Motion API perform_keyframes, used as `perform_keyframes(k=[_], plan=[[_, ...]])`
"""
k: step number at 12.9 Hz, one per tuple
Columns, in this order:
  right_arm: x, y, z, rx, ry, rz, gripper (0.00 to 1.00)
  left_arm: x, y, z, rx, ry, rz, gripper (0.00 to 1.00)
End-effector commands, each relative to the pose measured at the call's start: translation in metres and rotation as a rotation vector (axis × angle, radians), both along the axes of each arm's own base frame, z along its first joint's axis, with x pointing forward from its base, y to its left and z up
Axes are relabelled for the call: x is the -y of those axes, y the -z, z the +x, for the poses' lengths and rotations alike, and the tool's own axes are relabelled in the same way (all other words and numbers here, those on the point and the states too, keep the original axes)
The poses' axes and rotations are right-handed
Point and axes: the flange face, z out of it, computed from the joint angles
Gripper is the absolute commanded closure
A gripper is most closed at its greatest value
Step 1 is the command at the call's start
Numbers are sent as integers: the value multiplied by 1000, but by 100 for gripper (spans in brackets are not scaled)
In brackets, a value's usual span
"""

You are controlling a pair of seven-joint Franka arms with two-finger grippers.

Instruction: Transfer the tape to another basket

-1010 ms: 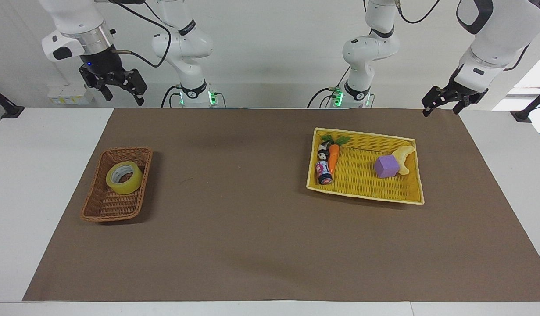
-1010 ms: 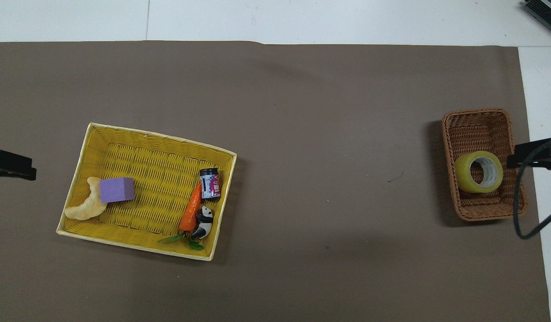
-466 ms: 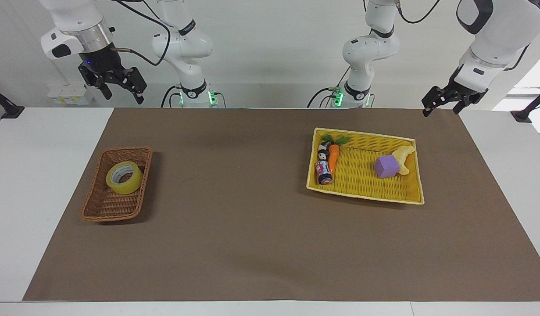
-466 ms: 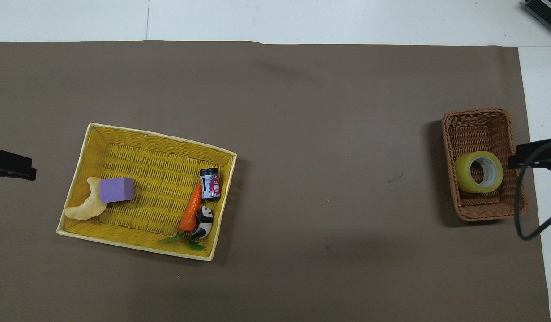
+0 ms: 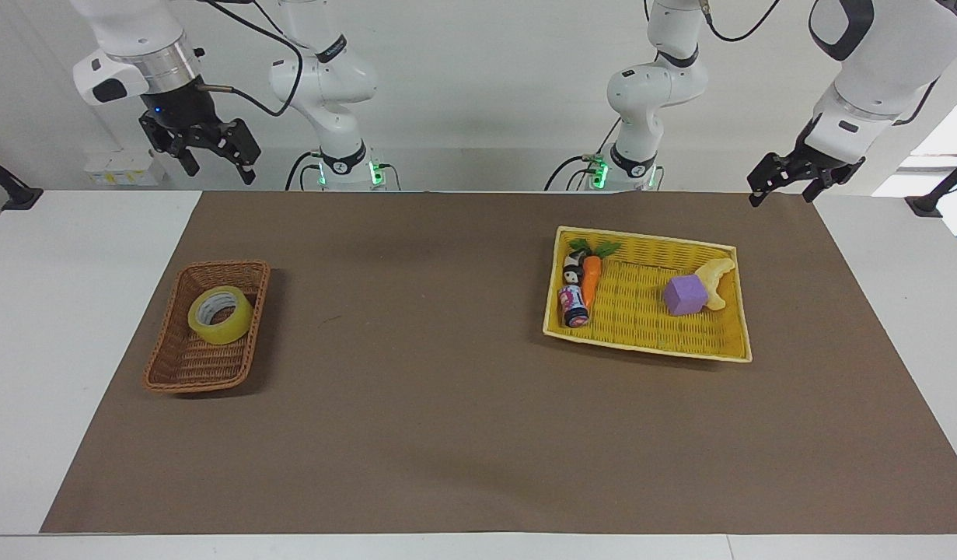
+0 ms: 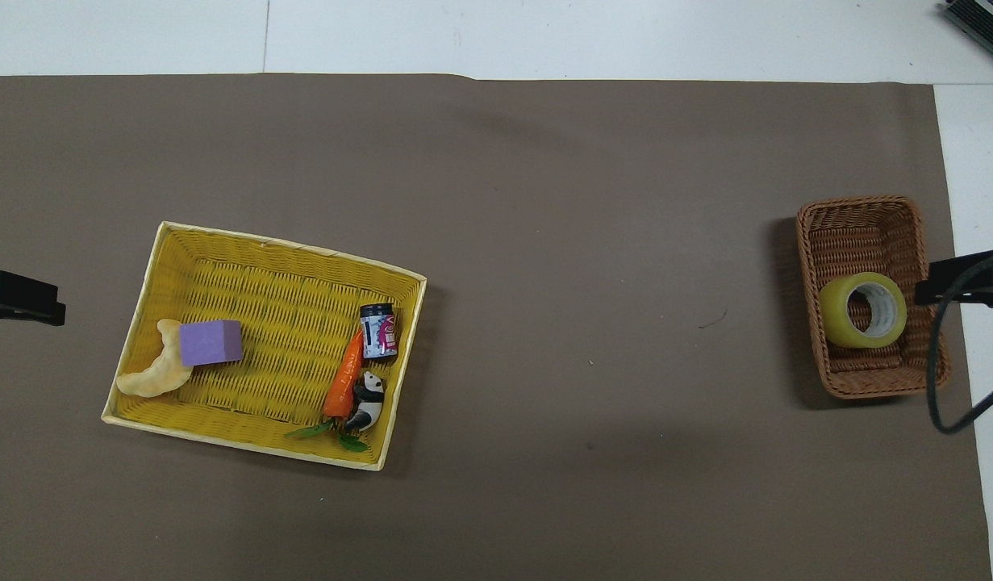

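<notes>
The yellow tape roll (image 5: 220,314) (image 6: 862,310) lies in the small brown wicker basket (image 5: 184,365) (image 6: 859,222), in the half nearer the robots, at the right arm's end of the table. My right gripper (image 5: 216,166) is open and empty, raised high in the air, clear of the basket. In the overhead view only its tip (image 6: 961,277) shows, beside the basket's rim. My left gripper (image 5: 783,194) is open and empty, and waits in the air over the mat's corner at the left arm's end (image 6: 20,298).
A larger yellow woven tray (image 5: 649,342) (image 6: 246,250) stands toward the left arm's end. It holds a purple block (image 5: 686,295), a pale crescent snack (image 5: 716,277), a carrot (image 5: 592,278), a small can (image 5: 574,305) and a panda figure (image 5: 573,270). A brown mat (image 5: 416,373) covers the table.
My right gripper has stayed where it was. The tape, both baskets and the left arm have not moved.
</notes>
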Motion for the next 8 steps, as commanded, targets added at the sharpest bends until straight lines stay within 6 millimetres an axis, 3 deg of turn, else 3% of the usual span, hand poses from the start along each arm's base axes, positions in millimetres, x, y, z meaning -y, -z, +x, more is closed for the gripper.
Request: perform_keyframes(k=[1,8], plan=[[-2,-7,-4,3,-16,3,0,-3,-6,-1,0,0,18,0],[-2,-6,-2,20,-53,-4,0,-3,-6,-1,0,0,18,0]])
